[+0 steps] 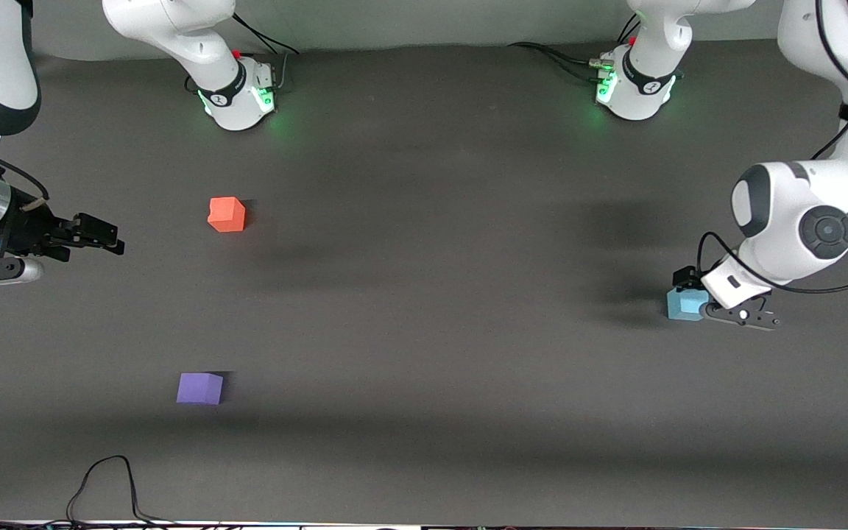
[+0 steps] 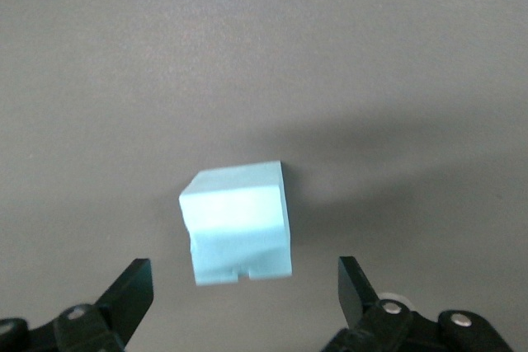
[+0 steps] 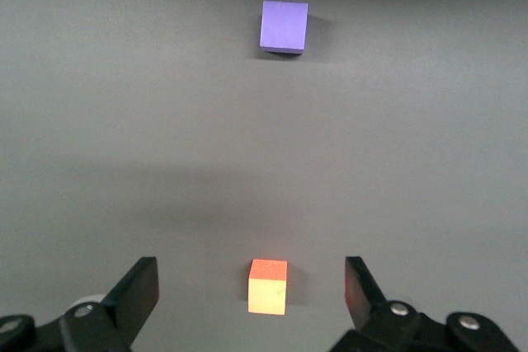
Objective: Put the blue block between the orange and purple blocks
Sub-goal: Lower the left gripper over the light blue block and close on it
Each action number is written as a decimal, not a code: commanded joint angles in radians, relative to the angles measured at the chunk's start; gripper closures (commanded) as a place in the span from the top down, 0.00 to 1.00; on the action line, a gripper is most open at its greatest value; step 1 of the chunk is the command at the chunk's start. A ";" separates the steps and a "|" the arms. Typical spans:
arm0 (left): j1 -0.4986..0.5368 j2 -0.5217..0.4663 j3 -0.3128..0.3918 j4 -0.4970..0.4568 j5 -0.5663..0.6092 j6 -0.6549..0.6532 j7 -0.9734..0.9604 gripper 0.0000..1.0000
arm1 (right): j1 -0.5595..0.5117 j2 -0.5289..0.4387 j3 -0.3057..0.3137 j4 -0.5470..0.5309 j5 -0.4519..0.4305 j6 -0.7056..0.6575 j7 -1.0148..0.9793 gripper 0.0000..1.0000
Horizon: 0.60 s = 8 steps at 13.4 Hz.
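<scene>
The blue block (image 1: 682,305) rests on the dark table toward the left arm's end. My left gripper (image 1: 698,296) hangs low right beside it. In the left wrist view the blue block (image 2: 238,224) lies just ahead of the open left gripper (image 2: 244,263), untouched by either finger. The orange block (image 1: 227,214) and the purple block (image 1: 199,388) sit toward the right arm's end, the purple one nearer the front camera. My right gripper (image 1: 107,237) waits open and empty near that end. The right wrist view shows the right gripper (image 3: 250,274), the orange block (image 3: 268,286) and the purple block (image 3: 284,26).
The two arm bases (image 1: 236,96) (image 1: 637,88) stand along the table's edge farthest from the front camera. A black cable (image 1: 107,478) loops on the table edge nearest that camera. A wide stretch of bare table (image 1: 431,294) separates the blue block from the other two.
</scene>
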 commanded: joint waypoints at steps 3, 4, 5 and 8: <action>0.001 0.079 0.007 -0.016 0.024 0.142 0.024 1.00 | 0.008 -0.003 -0.004 0.004 -0.003 0.002 0.020 1.00; 0.007 0.082 0.007 -0.019 0.024 0.149 0.024 1.00 | 0.008 -0.003 -0.004 0.004 -0.003 0.002 0.022 1.00; 0.011 0.090 0.007 -0.017 0.025 0.152 0.024 1.00 | 0.008 -0.003 -0.004 0.004 -0.003 0.002 0.022 1.00; 0.014 0.113 0.007 -0.017 0.025 0.182 0.026 1.00 | 0.008 -0.003 -0.004 0.004 -0.003 0.002 0.020 1.00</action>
